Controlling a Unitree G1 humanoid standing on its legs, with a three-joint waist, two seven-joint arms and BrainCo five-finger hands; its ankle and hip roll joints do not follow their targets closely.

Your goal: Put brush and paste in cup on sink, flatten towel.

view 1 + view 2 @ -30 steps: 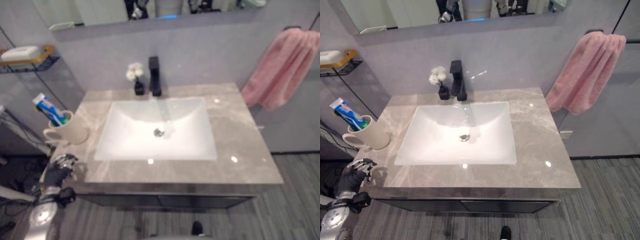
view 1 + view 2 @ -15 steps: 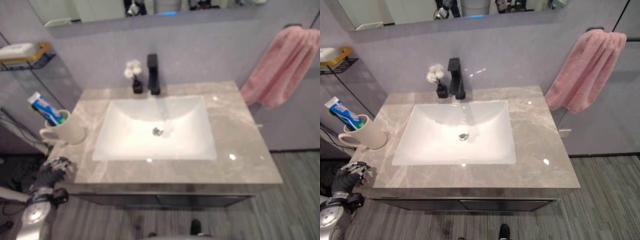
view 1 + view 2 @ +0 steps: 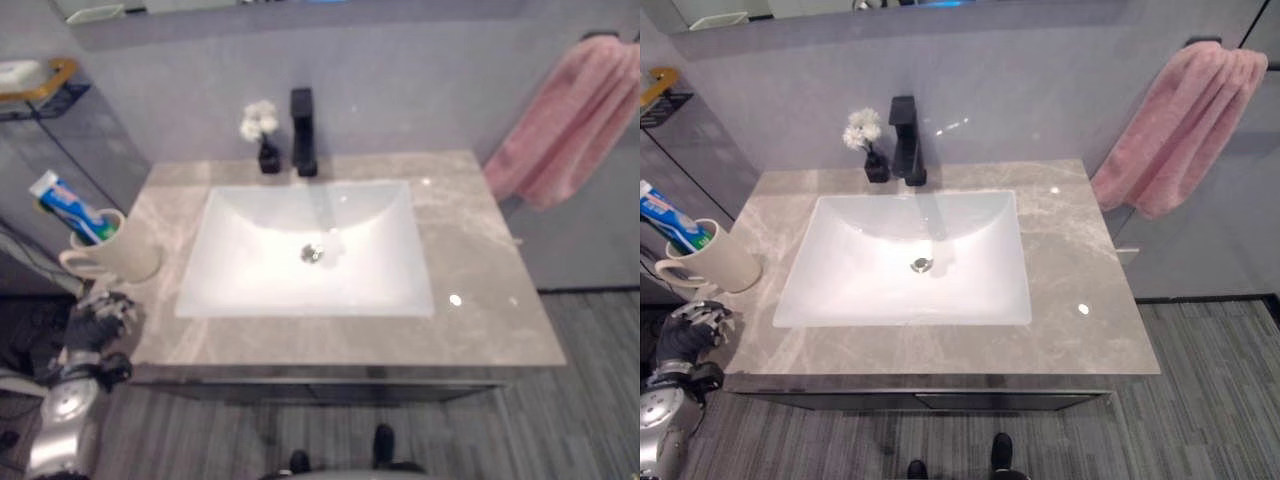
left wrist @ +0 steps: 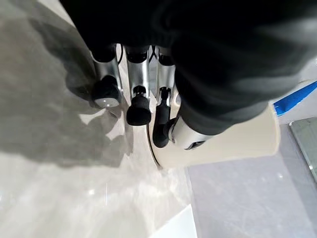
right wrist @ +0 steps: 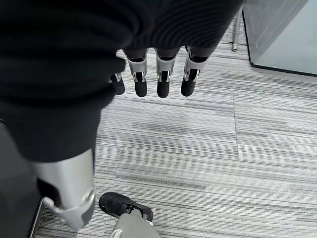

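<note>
A grey marbled counter (image 3: 1080, 330) carried a white rectangular basin (image 3: 905, 262) with a round drain (image 3: 922, 264) at its middle. At the far edge stood a black tap (image 3: 906, 140), and just left of it a small dark vase of white flowers (image 3: 866, 143). The wall behind was pale grey, with the lower edge of a mirror (image 3: 300, 5) along the top. A wire shelf (image 3: 45, 85) with a wooden rim hung on the far left wall. The floor (image 3: 1200, 400) was grey striped planking.

The cream cup (image 3: 118, 247) stood on the left end of the counter, its handle turned to the left. The blue and white paste (image 3: 66, 203) leaned out of it up and to the left, and something green showed beside the tube at the rim; whether that was the brush could not be told. The pink towel (image 3: 1180, 125) hung bunched from a bar on the far right wall, close beside the counter.

The left hand (image 3: 95, 322) sat at the near left corner of the counter, just near of the cup, fingers (image 4: 139, 101) loosely bent and gripping nothing. The right hand (image 5: 158, 74) hung over the floor, its fingers relaxed and empty.
</note>
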